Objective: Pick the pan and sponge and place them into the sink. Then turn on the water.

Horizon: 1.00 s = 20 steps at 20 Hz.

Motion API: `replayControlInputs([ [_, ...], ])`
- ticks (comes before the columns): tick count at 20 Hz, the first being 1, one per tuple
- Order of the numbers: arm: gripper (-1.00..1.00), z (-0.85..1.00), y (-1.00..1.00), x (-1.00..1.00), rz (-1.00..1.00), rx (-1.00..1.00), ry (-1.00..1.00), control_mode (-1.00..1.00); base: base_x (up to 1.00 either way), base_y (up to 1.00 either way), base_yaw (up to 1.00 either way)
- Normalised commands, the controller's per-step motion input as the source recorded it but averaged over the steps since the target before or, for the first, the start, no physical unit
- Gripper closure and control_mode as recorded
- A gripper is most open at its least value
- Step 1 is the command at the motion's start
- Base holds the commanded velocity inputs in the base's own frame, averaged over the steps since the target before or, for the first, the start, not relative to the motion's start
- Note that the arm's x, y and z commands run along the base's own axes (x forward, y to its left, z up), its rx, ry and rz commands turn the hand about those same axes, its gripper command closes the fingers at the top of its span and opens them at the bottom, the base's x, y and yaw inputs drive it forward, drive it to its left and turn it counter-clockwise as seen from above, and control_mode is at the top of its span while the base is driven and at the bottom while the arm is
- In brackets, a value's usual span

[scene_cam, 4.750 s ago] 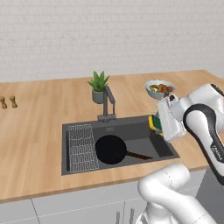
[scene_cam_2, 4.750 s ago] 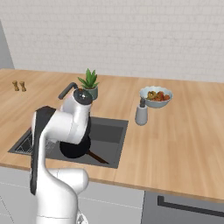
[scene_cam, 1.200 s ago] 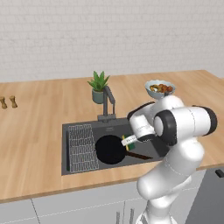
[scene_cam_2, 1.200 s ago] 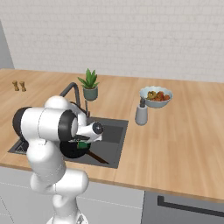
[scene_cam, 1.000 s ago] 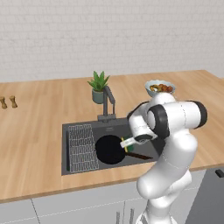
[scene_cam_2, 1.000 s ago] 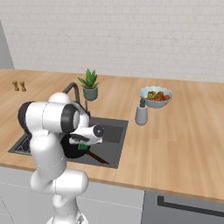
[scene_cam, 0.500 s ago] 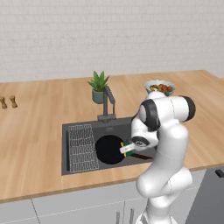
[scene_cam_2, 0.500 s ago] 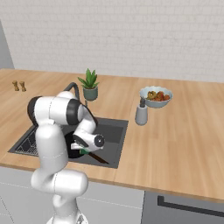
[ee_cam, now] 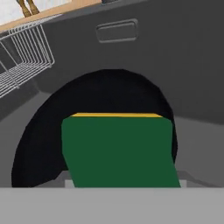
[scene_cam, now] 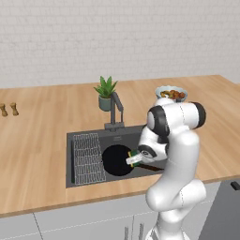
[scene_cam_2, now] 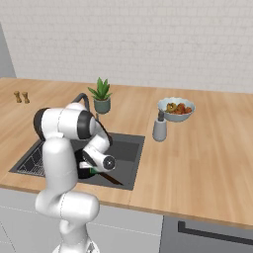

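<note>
**Sponge held over the pan inside the sink**

The gripper (scene_cam: 134, 158) is down in the sink (scene_cam: 89, 138) with its jaws clamped on the sponge (ee_cam: 119, 149). In the hand view the green face of the sponge lies closest to the camera, with a thin yellow edge along its far side. The finger tips themselves show pale on either side of the sponge, at the bottom of the view. In the left base view the sponge (scene_cam: 133, 158) shows as a small green bit at the end of the hand, at the right edge of the pan (scene_cam: 117, 160).

Just beyond the sponge lies the pan (ee_cam: 105, 100), round and black, flat on the sink floor. Its handle (scene_cam_2: 111, 179) runs out from under the hand toward the near right corner of the basin, partly hidden by the arm. Whether the sponge touches the pan or hangs just above it cannot be told.

To the left of the pan, the wire rack (scene_cam: 88, 157) lies along the left side of the basin. Behind the sink stands the faucet (scene_cam: 115, 111), with a potted plant (scene_cam: 106, 93) just behind it. Farther right on the counter (scene_cam: 42, 126) are a grey dispenser bottle (scene_cam_2: 159, 128) and a bowl of fruit (scene_cam_2: 176, 108). Far left on the counter stand two small brown shakers (scene_cam: 8, 109).
</note>
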Motion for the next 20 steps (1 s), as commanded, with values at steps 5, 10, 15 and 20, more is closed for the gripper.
replayControlInputs([
  [5,1.00,0.00,0.08,0.23,-0.06,0.00,-0.06,-1.00,0.00,0.00,0.00],
  [10,1.00,0.00,0.15,0.28,-0.07,0.00,-0.03,-1.00,0.00,0.00,0.00],
  [15,1.00,0.00,0.22,0.41,-0.06,0.00,0.00,-1.00,0.00,0.00,0.00],
  [20,-1.00,0.00,0.28,0.41,-0.07,0.00,0.00,-1.00,0.00,0.00,0.00],
])
